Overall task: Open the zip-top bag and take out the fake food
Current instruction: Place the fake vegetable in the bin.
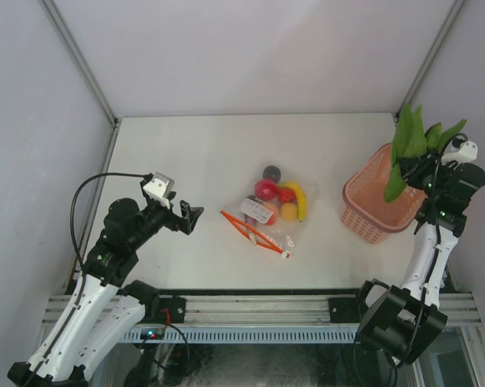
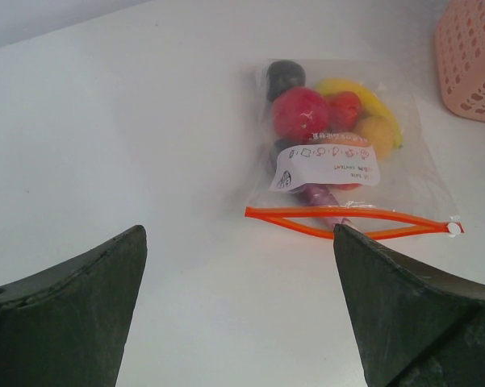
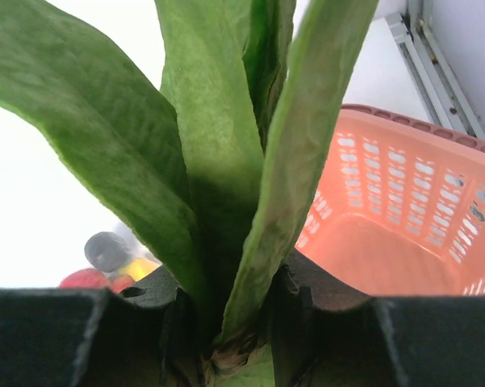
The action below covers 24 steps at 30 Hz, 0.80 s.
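Observation:
The zip-top bag (image 1: pixel 268 211) lies flat mid-table, and its red-orange zipper strips (image 2: pixel 351 218) bow apart at the near edge. Inside it sits fake food: a red fruit (image 2: pixel 300 113), a yellow banana (image 2: pixel 363 98), a dark ball (image 2: pixel 286 76) and an orange piece (image 2: pixel 376 135). My left gripper (image 1: pixel 190 218) (image 2: pixel 238 232) hangs open and empty just left of the bag, not touching it. At the right, my right gripper (image 1: pixel 417 168) (image 3: pixel 226 322) is shut on the stem of the green leafy vegetable (image 1: pixel 411 137) (image 3: pixel 218 145), held above the basket's far rim.
A pink lattice basket (image 1: pixel 371 205) (image 3: pixel 403 210) stands at the table's right side under the right gripper, with its inside bare where it shows. White walls with metal frame rails enclose the table on three sides.

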Motion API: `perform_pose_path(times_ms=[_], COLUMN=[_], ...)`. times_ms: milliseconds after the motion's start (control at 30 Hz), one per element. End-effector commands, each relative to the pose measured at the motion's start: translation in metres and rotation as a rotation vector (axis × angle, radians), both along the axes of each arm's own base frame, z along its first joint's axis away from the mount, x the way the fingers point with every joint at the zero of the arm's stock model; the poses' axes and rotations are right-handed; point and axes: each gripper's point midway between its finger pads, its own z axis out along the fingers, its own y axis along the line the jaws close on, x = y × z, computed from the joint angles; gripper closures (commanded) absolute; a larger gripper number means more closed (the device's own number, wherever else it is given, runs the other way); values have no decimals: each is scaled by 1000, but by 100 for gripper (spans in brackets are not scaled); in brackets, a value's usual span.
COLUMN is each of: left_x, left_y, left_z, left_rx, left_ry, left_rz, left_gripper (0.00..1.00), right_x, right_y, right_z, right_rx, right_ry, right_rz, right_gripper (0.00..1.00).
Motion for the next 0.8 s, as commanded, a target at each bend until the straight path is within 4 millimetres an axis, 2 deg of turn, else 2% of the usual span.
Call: perform_pose_path(times_ms=[0, 133, 367, 533, 667, 767], left_x=[4, 4, 4, 3, 3, 3], left_y=[1, 1, 2, 2, 2, 3], left_z=[7, 8, 8, 8, 9, 9], left_rx=[-4, -4, -5, -7, -7, -7], left_ry=[-45, -47, -50, -50, -52, -54], left_rz=[0, 3, 9, 8, 10, 11], left_gripper=[0, 0, 0, 0, 0, 0], right_x=[1, 2, -1, -1, -1, -1], right_y=[-16, -25, -29, -37, -40, -41], right_z=[1, -9, -33, -40, -44, -46], right_rx=[13, 49, 104, 94, 96, 100], right_ry=[5, 38, 123, 145, 159, 167], right_rz=[-78, -116, -138, -182, -193, -198], right_gripper=[100, 100, 99, 97, 93, 86])
